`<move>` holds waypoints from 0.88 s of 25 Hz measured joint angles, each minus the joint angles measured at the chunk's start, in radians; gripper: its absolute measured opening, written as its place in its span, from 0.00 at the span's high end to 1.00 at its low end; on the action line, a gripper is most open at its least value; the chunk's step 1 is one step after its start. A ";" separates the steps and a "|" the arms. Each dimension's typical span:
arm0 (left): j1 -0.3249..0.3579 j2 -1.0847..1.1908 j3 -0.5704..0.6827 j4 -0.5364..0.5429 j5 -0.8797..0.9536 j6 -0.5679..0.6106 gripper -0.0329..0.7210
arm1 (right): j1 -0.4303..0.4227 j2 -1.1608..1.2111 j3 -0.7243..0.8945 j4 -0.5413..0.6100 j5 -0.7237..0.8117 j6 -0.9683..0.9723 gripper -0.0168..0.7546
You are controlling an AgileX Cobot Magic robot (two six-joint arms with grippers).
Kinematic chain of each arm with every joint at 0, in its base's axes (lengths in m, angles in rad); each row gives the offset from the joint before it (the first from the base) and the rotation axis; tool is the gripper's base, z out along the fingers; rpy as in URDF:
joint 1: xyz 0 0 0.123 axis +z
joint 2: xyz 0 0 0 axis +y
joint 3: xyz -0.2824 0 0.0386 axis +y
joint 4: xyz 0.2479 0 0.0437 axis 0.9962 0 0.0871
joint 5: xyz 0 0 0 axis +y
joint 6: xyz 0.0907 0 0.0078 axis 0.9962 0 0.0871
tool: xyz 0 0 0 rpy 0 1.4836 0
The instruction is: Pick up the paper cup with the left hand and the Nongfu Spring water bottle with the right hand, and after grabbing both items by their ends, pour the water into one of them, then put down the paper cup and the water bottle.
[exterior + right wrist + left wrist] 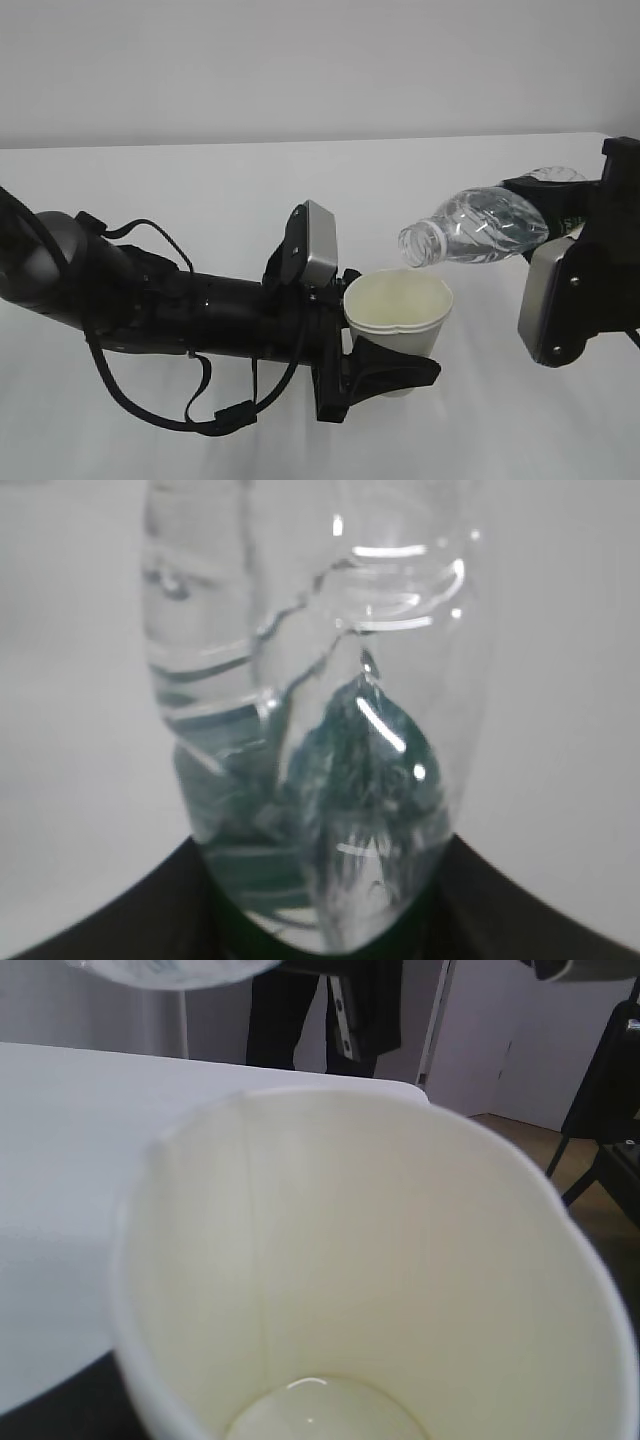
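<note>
My left gripper (383,350) is shut on the paper cup (398,308) and holds it upright above the table. One black finger (395,370) wraps the cup's lower wall. In the left wrist view the cup (380,1240) fills the frame, with a shallow pool of clear water (320,1415) at its bottom. My right gripper (572,215) is shut on the base end of the Nongfu Spring water bottle (480,228). The bottle lies tilted almost level, its open mouth just above the cup's rim. The right wrist view shows the bottle (310,680) pointing away between black fingers (100,925). No stream of water shows.
Both arms hang over a white table (200,200). The left arm's cables loop down near the front edge (200,410). Beyond the table's far edge (330,1080) stand a person in black trousers and a black chair (610,1110).
</note>
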 joint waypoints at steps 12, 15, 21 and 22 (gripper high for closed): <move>0.000 0.000 0.000 0.000 0.000 0.000 0.33 | 0.000 0.000 0.000 0.030 -0.021 -0.028 0.56; 0.000 0.000 0.000 0.000 0.000 0.000 0.33 | 0.000 0.000 0.000 0.030 -0.022 -0.032 0.56; 0.000 0.000 0.000 0.000 0.000 0.000 0.33 | 0.000 0.000 0.000 0.032 -0.022 -0.043 0.56; 0.000 0.000 0.000 0.000 0.000 0.000 0.33 | 0.000 0.000 0.000 0.032 -0.022 -0.043 0.56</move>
